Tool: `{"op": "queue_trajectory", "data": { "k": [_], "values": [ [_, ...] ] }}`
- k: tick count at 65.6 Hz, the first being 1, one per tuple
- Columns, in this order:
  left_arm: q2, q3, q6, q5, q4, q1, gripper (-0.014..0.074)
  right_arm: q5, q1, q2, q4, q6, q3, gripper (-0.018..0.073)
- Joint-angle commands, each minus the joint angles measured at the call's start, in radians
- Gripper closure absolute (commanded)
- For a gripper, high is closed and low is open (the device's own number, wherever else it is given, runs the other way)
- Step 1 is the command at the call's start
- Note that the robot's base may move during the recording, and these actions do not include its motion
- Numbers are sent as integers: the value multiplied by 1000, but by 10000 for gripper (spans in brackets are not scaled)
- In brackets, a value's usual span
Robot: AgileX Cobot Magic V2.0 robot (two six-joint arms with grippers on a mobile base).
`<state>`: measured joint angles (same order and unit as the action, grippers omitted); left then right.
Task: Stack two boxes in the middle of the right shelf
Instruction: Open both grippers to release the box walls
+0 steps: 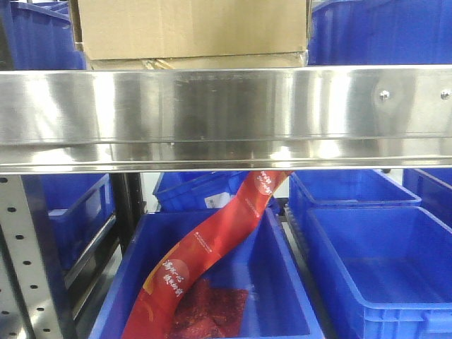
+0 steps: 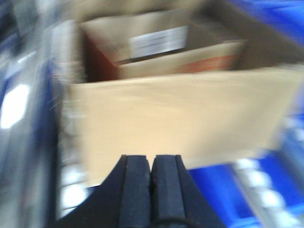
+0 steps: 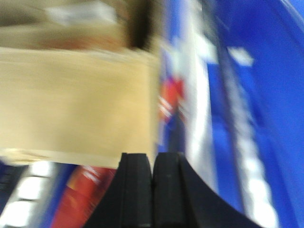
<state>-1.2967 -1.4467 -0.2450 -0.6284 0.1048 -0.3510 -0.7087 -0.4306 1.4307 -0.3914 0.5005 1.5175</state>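
Both grippers had their black pads pressed together, pinching nothing. Ahead of the left gripper (image 2: 152,175) stood a plain brown rectangular cardboard box (image 2: 175,118), its top open, a white label inside. Ahead and left of the right gripper (image 3: 152,173) was the same kind of brown wall, blurred. From the front, one brown box (image 1: 191,28) sat on the shiny stainless-steel shelf rail (image 1: 226,116), above blue plastic bins (image 1: 381,268).

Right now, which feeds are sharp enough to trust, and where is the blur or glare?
Front view: sharp, though glare streaks the steel shelf rail. Left wrist view: motion-blurred, cardboard box smeared, left gripper crisp. Right wrist view: heavily smeared, box edges unreadable, right gripper clear.
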Motion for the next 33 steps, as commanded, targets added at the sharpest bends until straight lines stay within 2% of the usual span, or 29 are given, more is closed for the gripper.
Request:
{"op": "queue_trajectory", "data": {
  "k": [1, 8, 14, 23, 33],
  "values": [
    [82, 142, 9, 132, -9, -3, 697, 174, 4, -85, -1, -15, -126, 721],
    [194, 321, 5, 260, -11, 24, 697, 372, 46, -220, -1, -15, -334, 721],
    [307, 471, -2, 351, -33, 64, 697, 456, 106, -340, -1, -13, -496, 721],
    [479, 649, -2, 411, -66, 136, 697, 448, 192, -517, -4, -16, -678, 721],
    [653, 784, -2, 408, -66, 154, 697, 452, 198, -695, -4, -16, -831, 721]
  ]
}}
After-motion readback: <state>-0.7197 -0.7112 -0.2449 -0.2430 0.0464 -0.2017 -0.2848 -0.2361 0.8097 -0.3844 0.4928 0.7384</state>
